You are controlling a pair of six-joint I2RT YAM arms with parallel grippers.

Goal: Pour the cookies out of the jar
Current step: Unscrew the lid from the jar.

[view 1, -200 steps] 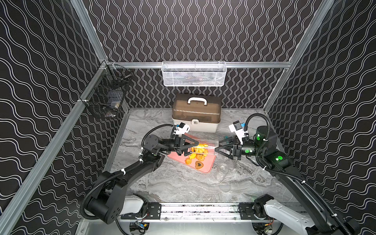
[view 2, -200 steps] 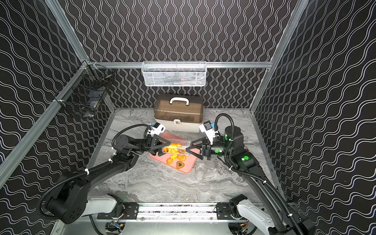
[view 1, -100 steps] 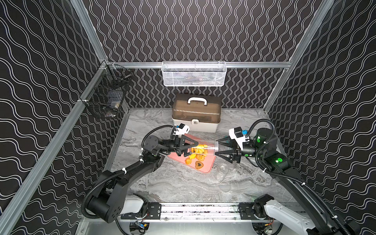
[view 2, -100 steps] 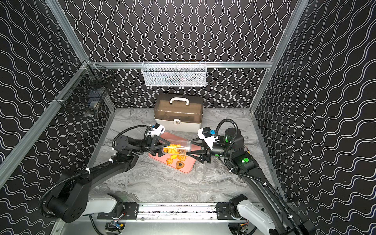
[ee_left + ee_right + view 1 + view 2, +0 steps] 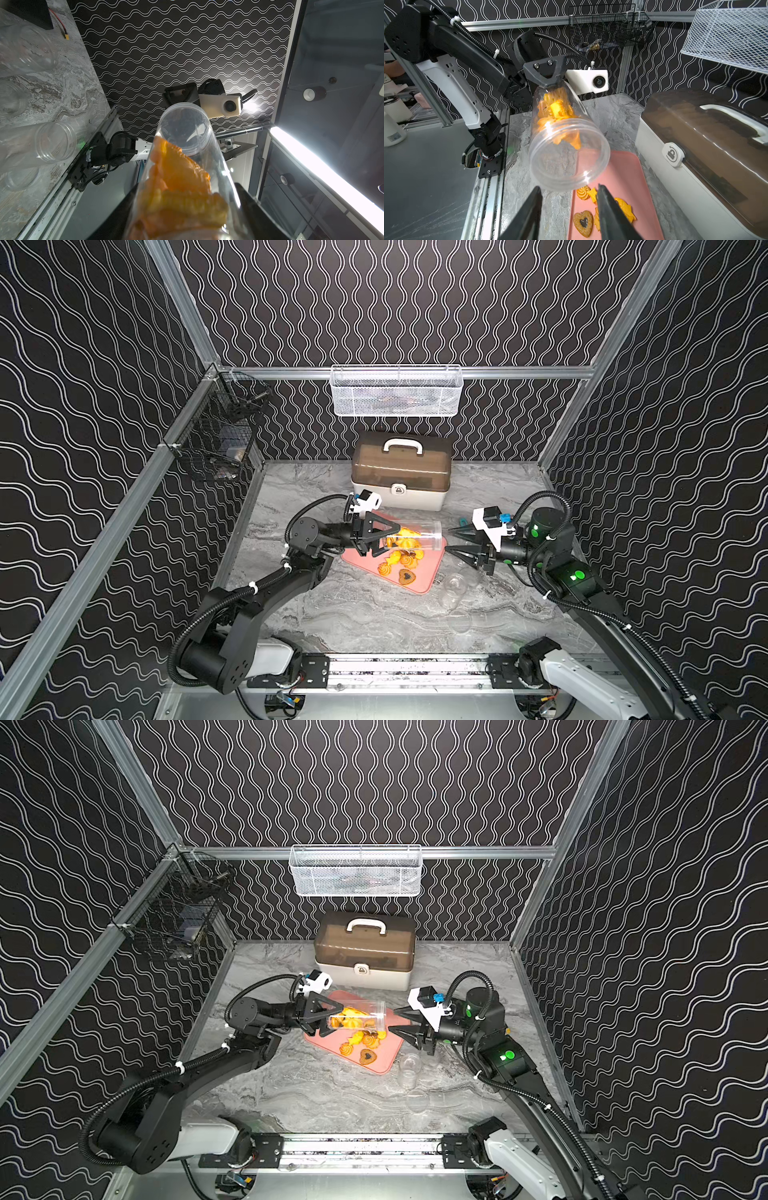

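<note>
Both top views: our left gripper clamps the jar sideways over the pink tray; the right gripper, jaws apart, hangs at its three o'clock. Left wrist: cookies sit inside the jar. Right wrist: we see others on the tray.

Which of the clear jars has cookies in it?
The clear plastic jar held sideways by the left gripper over the pink tray; orange cookies show inside. The other clear jars on the marble table are empty.
</note>
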